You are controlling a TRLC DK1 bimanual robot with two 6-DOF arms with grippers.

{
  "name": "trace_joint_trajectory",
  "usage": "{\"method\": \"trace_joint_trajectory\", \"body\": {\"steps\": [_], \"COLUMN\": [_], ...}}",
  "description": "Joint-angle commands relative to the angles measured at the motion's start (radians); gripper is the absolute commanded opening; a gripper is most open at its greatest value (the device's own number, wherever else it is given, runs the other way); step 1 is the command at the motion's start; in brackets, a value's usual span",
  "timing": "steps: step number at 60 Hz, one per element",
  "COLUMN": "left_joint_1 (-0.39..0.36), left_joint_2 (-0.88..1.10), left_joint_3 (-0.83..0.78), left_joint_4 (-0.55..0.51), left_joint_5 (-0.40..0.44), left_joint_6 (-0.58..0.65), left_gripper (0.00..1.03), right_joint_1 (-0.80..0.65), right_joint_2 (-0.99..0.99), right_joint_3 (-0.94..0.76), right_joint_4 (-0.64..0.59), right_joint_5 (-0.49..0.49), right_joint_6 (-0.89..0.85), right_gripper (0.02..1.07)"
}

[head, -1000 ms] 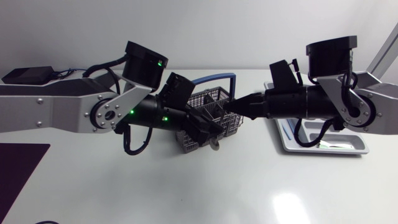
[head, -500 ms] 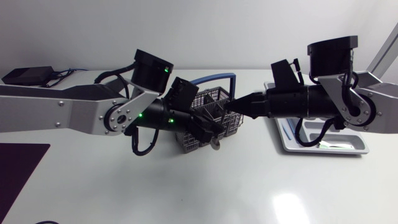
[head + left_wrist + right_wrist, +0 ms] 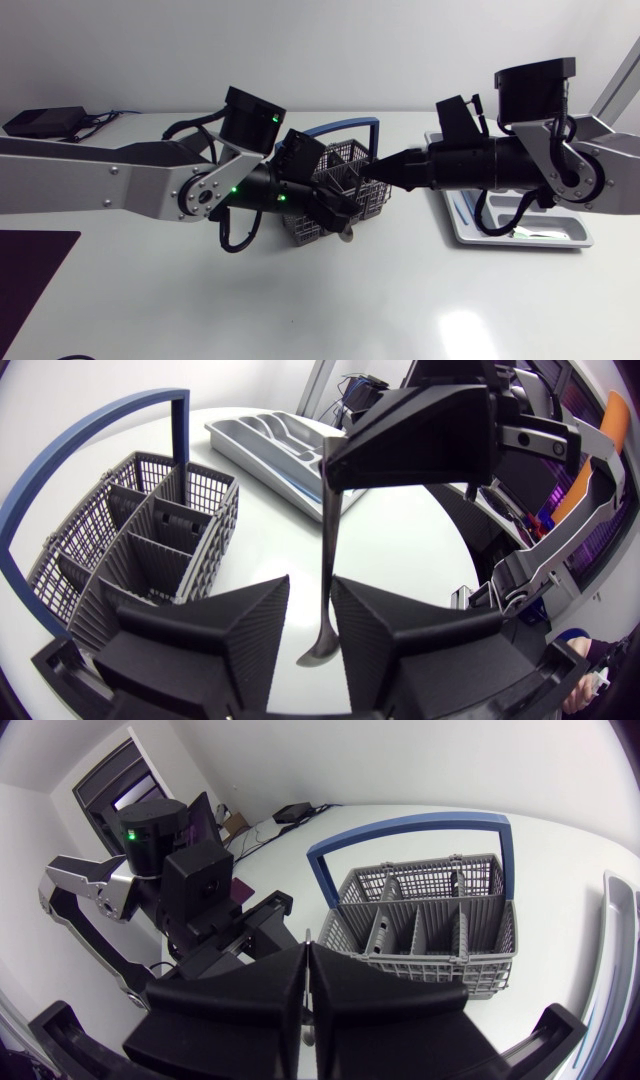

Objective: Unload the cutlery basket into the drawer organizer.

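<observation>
Treat the metal utensil [image 3: 328,550], at the head view's centre beside the basket [image 3: 345,155], as light, stiff and slick: your right gripper [image 3: 307,960] pinches its top and your left gripper [image 3: 310,600] gapes around its lower shank, so close there squarely.

The basket [image 3: 150,530] is matt grey plastic mesh with a smooth blue handle [image 3: 90,430]. Beside it, the spoon [image 3: 327,560] is polished metal. Beyond the basket, the tray [image 3: 262,442] is glossy grey plastic. The table [image 3: 400,290] is smooth, white and faintly shiny. The left gripper [image 3: 310,585] is matt black and finely ribbed.
</observation>
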Motion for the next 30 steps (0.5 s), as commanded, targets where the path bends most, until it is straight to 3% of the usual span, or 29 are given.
{"method": "trace_joint_trajectory", "body": {"steps": [1,8,27,30], "left_joint_1": [-0.005,0.002,0.002,-0.010], "left_joint_2": [0.020,0.020,-0.003,-0.011], "left_joint_3": [0.013,0.017,0.036,0.048], "left_joint_4": [0.010,0.010,-0.051,-0.086], "left_joint_5": [0.001,0.001,-0.034,-0.066], "left_joint_6": [-0.030,-0.036,0.005,0.038], "left_gripper": [0.18,0.04,0.03,0.03], "right_joint_1": [-0.006,-0.007,-0.023,-0.023], "right_joint_2": [0.014,0.012,0.012,0.012], "right_joint_3": [0.014,0.011,0.003,0.000], "right_joint_4": [0.005,0.005,0.005,0.005], "right_joint_5": [-0.011,-0.011,-0.029,-0.032], "right_joint_6": [0.033,0.033,0.027,0.025], "right_gripper": [0.08,0.08,0.09,0.18]}}
